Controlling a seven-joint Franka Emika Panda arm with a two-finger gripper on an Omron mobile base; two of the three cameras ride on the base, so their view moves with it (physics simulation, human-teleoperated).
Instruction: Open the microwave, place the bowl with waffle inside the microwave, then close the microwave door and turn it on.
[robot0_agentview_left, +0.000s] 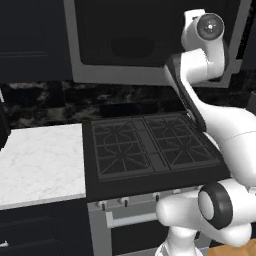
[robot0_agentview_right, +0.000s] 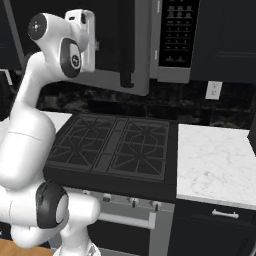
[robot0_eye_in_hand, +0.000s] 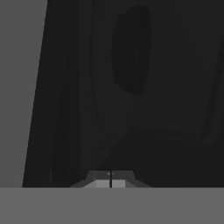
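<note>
Dark glass of microwave door (robot0_eye_in_hand: 131, 87) right in front of jaws (robot0_eye_in_hand: 110, 179), tips pressed together, holding nothing.

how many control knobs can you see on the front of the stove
4 in the right base view, in a row on the stove front panel: knobs. The arm covers the panel's left end, so another may be hidden.
</note>
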